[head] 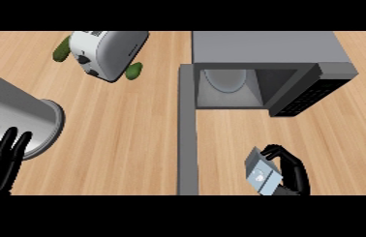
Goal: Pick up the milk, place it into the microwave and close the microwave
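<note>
I am looking steeply down from my head at the light wooden bench (pixel 129 134). My black right hand (pixel 295 175) is showing at the lower right. Its fingers (pixel 275 151) are curling over the upper end of the pale blue-grey milk carton (pixel 260 175), gripping it along its right side. The carton is sitting slanted in the view. I cannot tell whether it is resting on the bench or hanging just above it.

The carton is lying in front of the grey box-shaped microwave (pixel 265 45), well apart from its opening. The microwave is standing at the upper right with its cavity facing me, and a pale round glass plate (pixel 226 79) is lying inside. A dark control panel (pixel 304 93) is running down the right of the opening. The grey microwave door (pixel 187 144) is standing wide open. It is showing edge-on as a long strip from the opening's left corner down to the lower edge, left of the carton.

My black left hand (pixel 13 158) is resting at the lower left edge, fingers straight, pointing up and holding nothing. It is sitting just beside a grey metal cylindrical container (pixel 28 115). I cannot tell whether they are touching.

At the upper left a white toaster with black patches (pixel 107 52) is standing, with dark green rounded shapes (pixel 63 48) poking out on either side.
</note>
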